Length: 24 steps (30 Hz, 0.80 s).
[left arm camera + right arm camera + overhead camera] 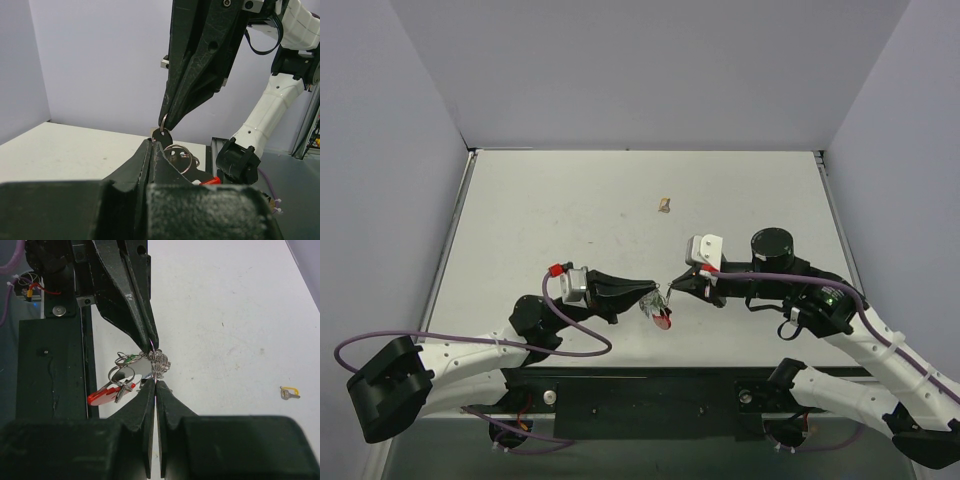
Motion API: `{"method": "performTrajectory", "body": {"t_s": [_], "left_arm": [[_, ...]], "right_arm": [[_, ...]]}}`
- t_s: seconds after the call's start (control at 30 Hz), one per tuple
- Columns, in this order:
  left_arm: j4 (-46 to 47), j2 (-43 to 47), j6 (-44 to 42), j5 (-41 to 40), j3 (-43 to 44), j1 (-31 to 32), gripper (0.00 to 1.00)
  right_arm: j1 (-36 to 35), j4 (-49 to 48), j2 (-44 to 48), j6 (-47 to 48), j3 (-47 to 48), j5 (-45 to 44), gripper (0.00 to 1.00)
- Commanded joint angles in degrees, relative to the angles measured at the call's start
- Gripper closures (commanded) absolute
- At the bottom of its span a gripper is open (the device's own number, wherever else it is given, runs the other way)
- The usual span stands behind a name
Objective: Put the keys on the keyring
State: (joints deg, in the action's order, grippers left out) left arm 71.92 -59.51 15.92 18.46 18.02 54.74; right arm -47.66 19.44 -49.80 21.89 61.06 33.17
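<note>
Top external view: mid near edge of the bench, we see left gripper point(653, 291) clamped on the keys point(659, 306), right gripper point(674, 285) clamped on the keyring point(159, 364); threading seems underway, needing careful sliding next.

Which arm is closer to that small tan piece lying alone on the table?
Right. The right arm has its wrist just near-right of the small tan piece. The left arm comes from the near left and stops at the bunch of silver keys, farther off.
</note>
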Motion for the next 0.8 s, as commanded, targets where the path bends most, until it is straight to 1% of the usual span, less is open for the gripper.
{"method": "performTrajectory", "body": {"t_s": [0.0,0.77], "left_arm": [[8.9,0.0,0.0,2.2,2.5,-0.1,1.0],[7.6,-1.0,-1.2,3.1,4.0,-0.1,1.0]], "right_arm": [[-0.1,-2.9,-0.6,-1.3,0.0,0.0,1.0],[-1.9,-1.4,-1.8,-0.2,-0.4,-0.3,1.0]]}}
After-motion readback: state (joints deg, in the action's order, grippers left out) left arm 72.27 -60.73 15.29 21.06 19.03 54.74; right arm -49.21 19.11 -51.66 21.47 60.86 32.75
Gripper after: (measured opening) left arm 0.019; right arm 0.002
